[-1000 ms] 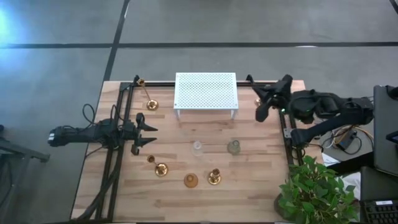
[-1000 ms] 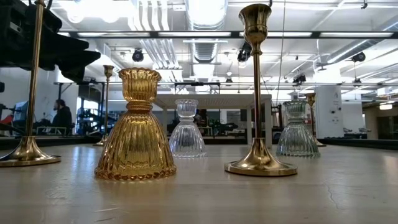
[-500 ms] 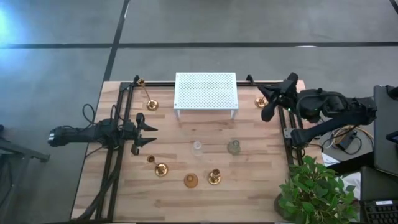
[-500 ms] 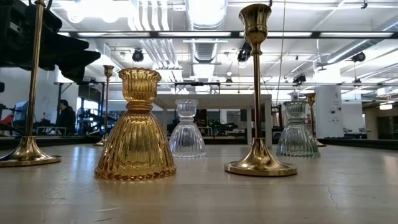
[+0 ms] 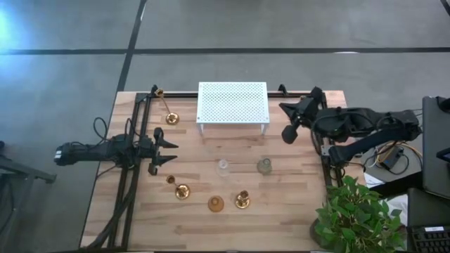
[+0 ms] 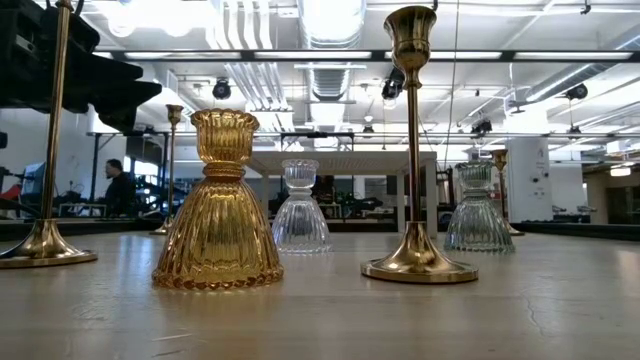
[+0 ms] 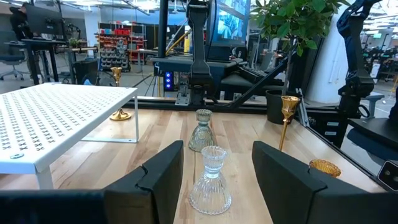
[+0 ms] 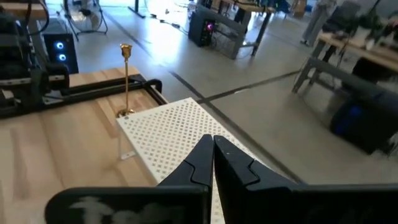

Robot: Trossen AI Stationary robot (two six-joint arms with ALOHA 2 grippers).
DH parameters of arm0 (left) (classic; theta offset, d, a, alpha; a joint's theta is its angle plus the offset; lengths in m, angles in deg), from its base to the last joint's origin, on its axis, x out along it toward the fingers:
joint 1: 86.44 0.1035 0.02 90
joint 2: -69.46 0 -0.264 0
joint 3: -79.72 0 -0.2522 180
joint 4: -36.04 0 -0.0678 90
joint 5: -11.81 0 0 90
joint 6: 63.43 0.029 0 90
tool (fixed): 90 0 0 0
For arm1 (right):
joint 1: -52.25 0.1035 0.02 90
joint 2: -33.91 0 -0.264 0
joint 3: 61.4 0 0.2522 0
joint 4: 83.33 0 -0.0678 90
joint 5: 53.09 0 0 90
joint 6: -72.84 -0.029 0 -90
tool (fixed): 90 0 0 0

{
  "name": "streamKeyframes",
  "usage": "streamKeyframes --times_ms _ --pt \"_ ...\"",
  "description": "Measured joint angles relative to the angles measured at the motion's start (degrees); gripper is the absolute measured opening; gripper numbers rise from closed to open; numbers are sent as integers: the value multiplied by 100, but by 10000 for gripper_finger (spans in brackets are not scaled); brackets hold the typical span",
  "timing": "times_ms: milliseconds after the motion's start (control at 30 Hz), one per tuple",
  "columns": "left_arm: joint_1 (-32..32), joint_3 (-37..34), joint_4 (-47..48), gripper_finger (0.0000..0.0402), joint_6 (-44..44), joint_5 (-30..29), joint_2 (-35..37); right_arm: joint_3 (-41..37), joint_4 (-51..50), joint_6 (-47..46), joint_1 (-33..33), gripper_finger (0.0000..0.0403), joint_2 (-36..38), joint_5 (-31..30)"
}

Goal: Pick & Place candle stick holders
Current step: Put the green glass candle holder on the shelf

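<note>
The candle stick holders [image 5: 223, 167] stand upright on the counter [image 5: 295, 218], long axes vertical, cups up — most clustered in front of the white rack [image 5: 233, 103]; the glass ones look heavy, slick and breakable, best pinched at the narrow waist; the tall brass sticks [image 6: 415, 150] seem tippy — grip mid-stem; left gripper [image 7: 214, 168] spread toward the clear one [image 7: 211, 182]; right gripper [image 8: 213, 158] pressed together beside the rack.

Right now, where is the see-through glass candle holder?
In the high view the clear glass holder stands mid-table, in front of the white rack, with the grey-green glass holder on its right.
</note>
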Motion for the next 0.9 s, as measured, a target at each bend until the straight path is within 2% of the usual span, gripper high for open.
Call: streamKeyframes --times_ms 233,367,433,667,767,900 --pt "-2 0 0 197 -1 2 2 -38 -186 -214 2 8 -270 59" --pt "-1 0 0 197 0 1 1 -39 -569 -648 9 8 -241 821" --pt "0 0 -3 197 1 0 2 -39 -933 -970 97 8 -175 925" --pt "-1 0 -59 197 1 2 0 -114 -2041 -2150 734 8 255 378" --pt "0 0 -59 197 3 2 0 -304 -2087 -2561 981 8 406 146" --pt "-2 0 -68 197 10 1 0 -695 -2069 -3284 1258 8 439 147"
